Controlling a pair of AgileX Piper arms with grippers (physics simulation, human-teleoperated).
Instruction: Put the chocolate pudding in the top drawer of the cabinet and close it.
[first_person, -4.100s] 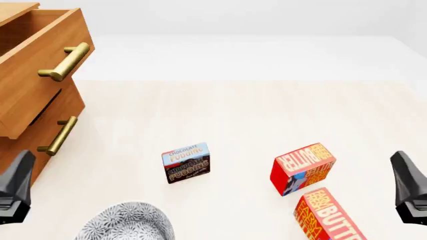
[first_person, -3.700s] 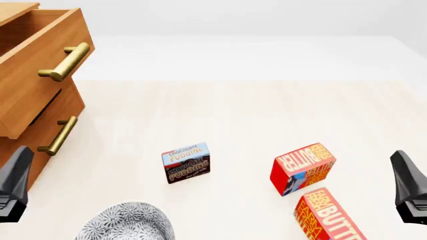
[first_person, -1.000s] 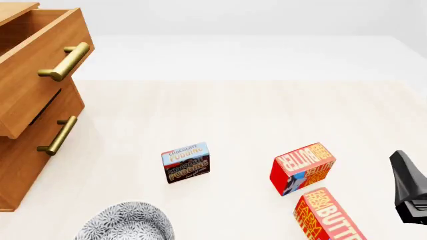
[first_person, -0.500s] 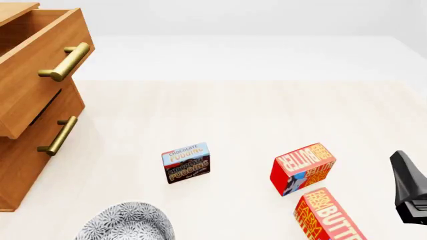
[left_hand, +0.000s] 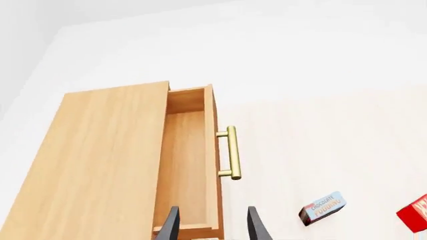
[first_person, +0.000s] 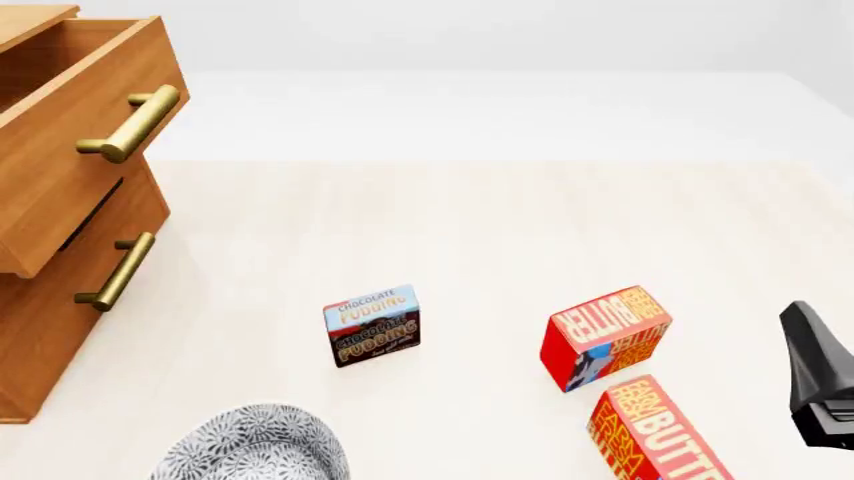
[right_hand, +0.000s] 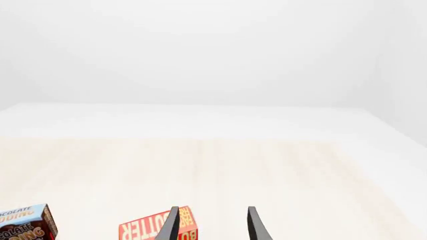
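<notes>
Front view: top drawer (first_person: 74, 150) of the cabinet (first_person: 54, 330) stood pulled out at upper left; chocolate pudding (first_person: 372, 326) sat untouched on the counter (first_person: 467, 230), lower centre. Left gripper (left_hand: 211, 225) and right gripper (right_hand: 211, 225) both spread, holding nothing. Pick, place and close all remained.

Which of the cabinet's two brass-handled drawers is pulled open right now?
The upper orange-brown wooden drawer: it juts out past the cabinet front, and the left wrist view shows its open interior. The lower drawer sits flush, shut.
</notes>
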